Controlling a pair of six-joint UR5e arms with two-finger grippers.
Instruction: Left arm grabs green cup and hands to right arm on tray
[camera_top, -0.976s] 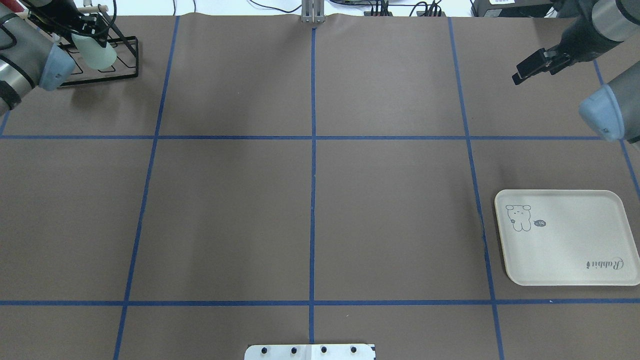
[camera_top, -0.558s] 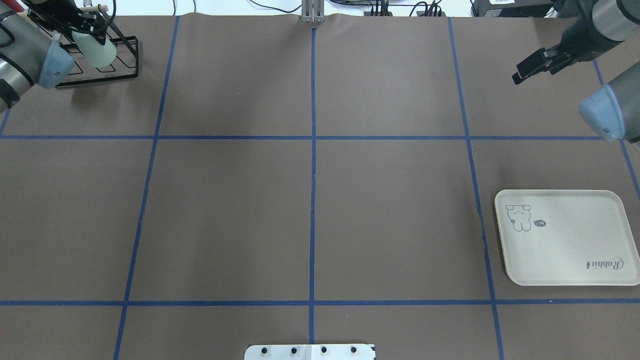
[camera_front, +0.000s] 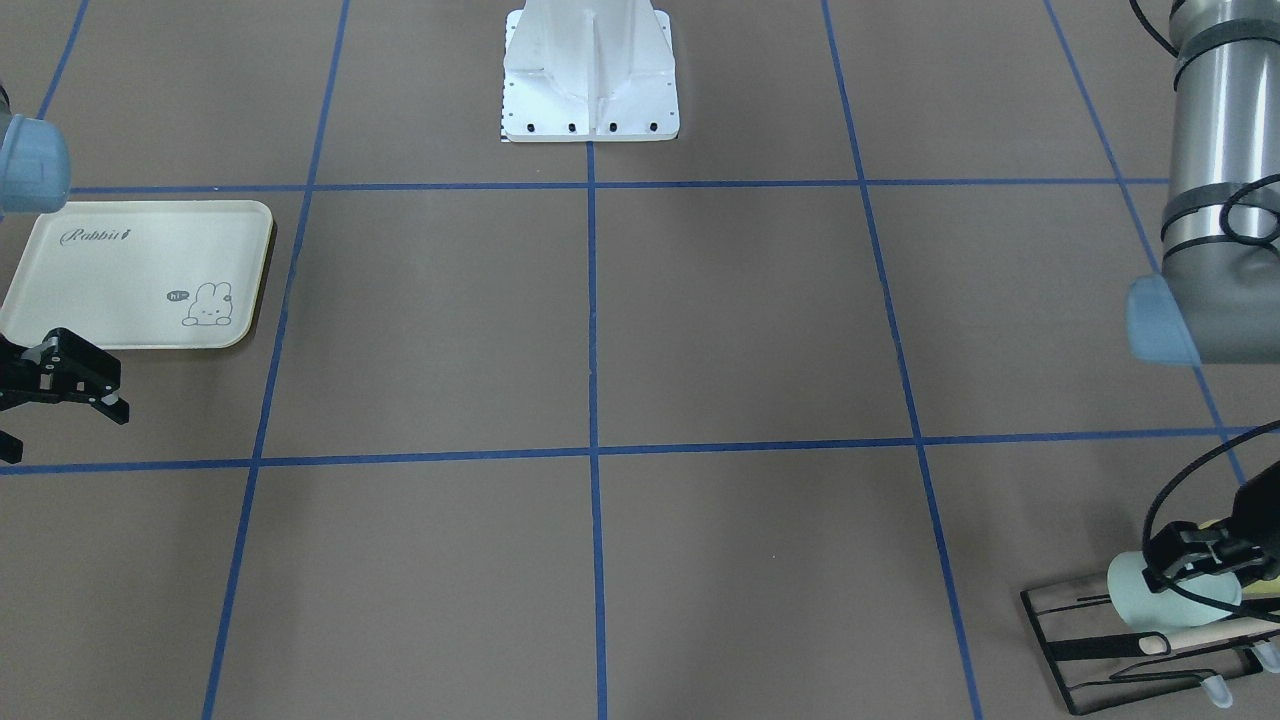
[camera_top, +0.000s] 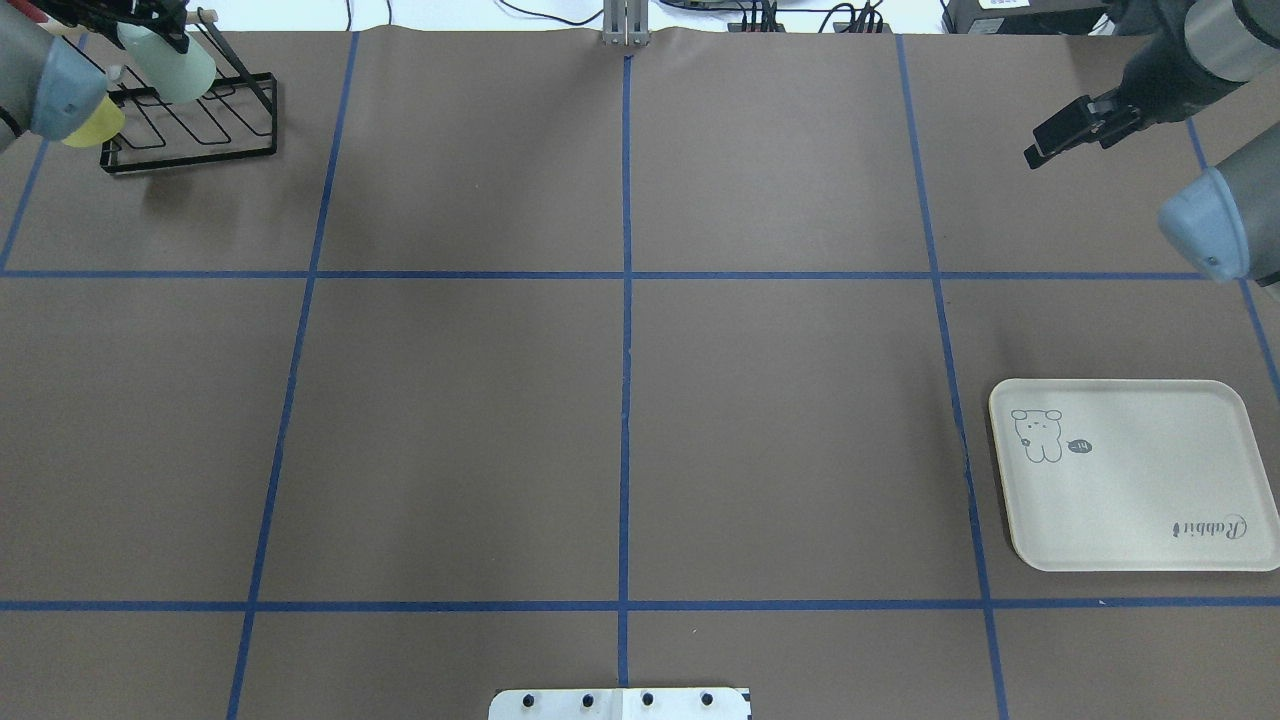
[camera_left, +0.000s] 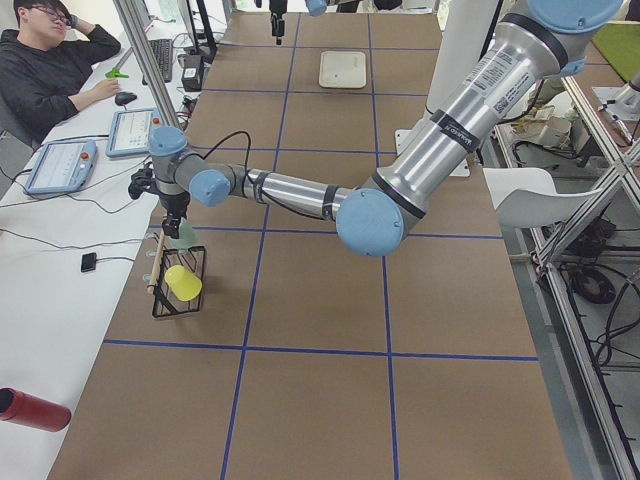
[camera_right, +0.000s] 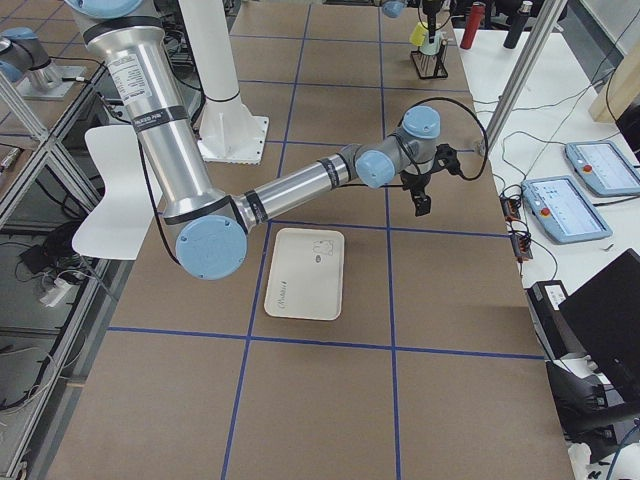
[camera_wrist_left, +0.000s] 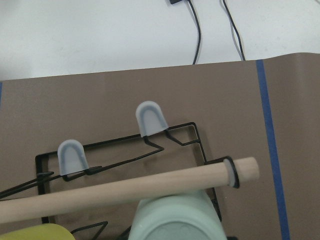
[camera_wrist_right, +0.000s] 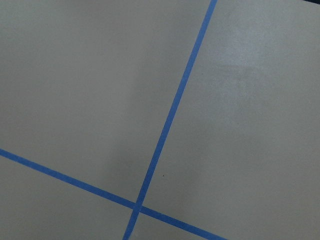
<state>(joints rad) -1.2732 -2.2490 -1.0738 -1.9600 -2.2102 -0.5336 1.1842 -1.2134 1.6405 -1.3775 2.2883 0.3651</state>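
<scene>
The pale mint green cup (camera_top: 185, 70) is at the far left corner, over a black wire rack (camera_top: 200, 135). My left gripper (camera_top: 150, 25) is shut on it and holds it tilted beside the rack's wooden rod (camera_wrist_left: 125, 192). The cup also shows in the front view (camera_front: 1135, 597) and at the bottom of the left wrist view (camera_wrist_left: 175, 220). The cream Rabbit tray (camera_top: 1130, 475) lies at the near right, with nothing on it. My right gripper (camera_top: 1040, 150) hovers open and empty over the table beyond the tray; it also shows in the front view (camera_front: 70, 420).
A yellow-green cup (camera_top: 95, 125) lies on the rack beside the green one. The rack's light-blue capped prongs (camera_wrist_left: 150, 117) stick up. The white robot base (camera_front: 590, 75) stands at the table's middle edge. Blue tape lines divide the brown table.
My left gripper has moved with the green cup up and toward the far left corner, uncovering the yellow-green cup. The right arm has not moved.
</scene>
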